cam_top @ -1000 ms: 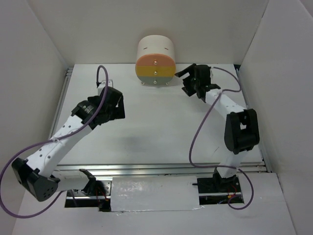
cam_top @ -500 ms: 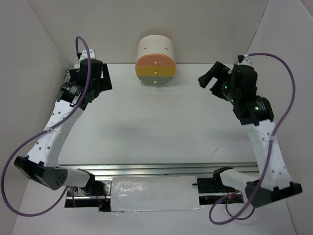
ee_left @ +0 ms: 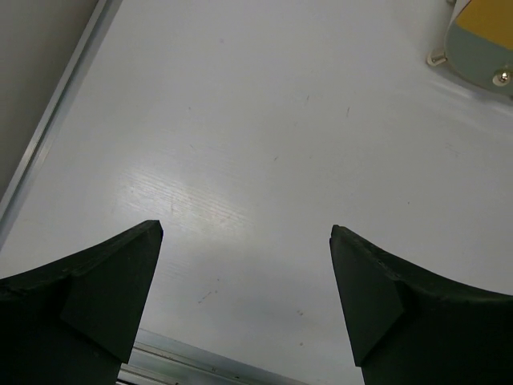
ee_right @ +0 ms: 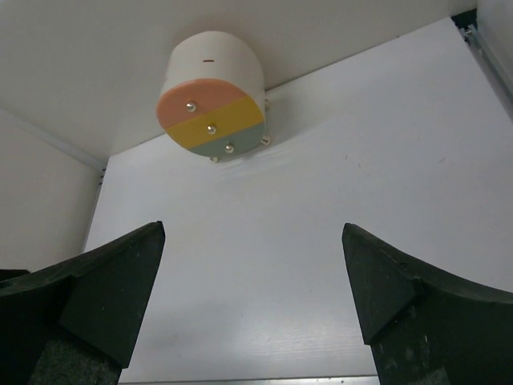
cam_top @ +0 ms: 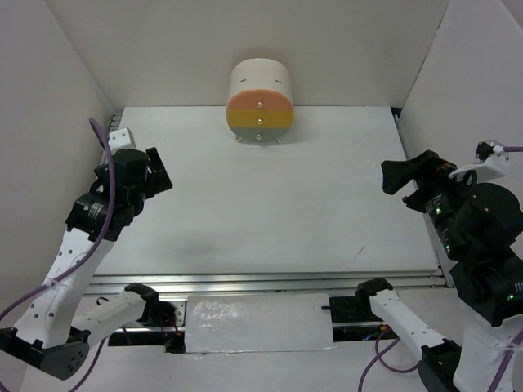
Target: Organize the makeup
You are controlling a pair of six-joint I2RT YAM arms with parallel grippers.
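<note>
No makeup shows anywhere on the worktop [cam_top: 270, 204]. I judge it is already stowed in the organizer [cam_top: 260, 102] at the far edge, whose drawers are closed. The left hand [ee_left: 244, 233] and right hand [ee_right: 252, 233] gape wide and empty near the side edges, so little seems left to do.

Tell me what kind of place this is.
Most likely a lab test cell: plain white panel walls box in a white table, an aluminium rail runs along its near edge, and a cream drawer organizer stands at the back.
</note>
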